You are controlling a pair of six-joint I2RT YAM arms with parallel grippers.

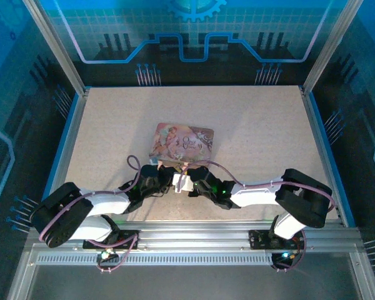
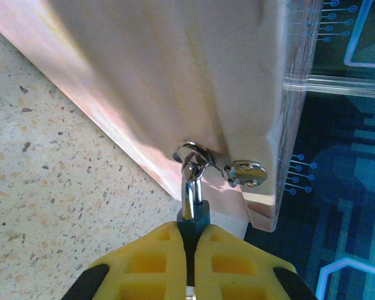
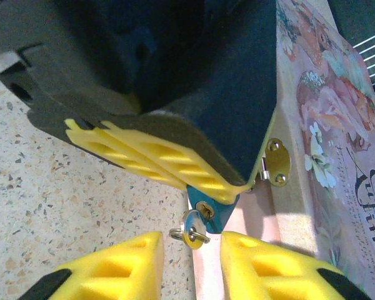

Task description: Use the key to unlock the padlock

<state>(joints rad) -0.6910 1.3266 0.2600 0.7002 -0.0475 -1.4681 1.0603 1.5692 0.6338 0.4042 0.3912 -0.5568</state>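
The padlock (image 2: 194,218) is a tiny dark teal body with a silver shackle hooked through the latch of the pink tin (image 2: 175,75). My left gripper (image 2: 191,235) is shut on the padlock's body, its yellow fingers (image 2: 150,256) pressed against both sides. In the right wrist view the padlock (image 3: 222,215) pokes out below the left gripper's fingers (image 3: 156,159). The key (image 3: 192,229) sits in its keyhole, with a small ring through its round head. My right gripper (image 3: 192,242) is open, and the key's head lies in the gap between its fingers without touching either.
The pink illustrated tin (image 1: 182,140) lies at the table's centre, just beyond both grippers, which meet at its near edge. Its brass hinge plate (image 3: 276,162) is beside the padlock. Speckled tabletop (image 1: 250,119) surrounds the tin, bounded by blue-lit walls.
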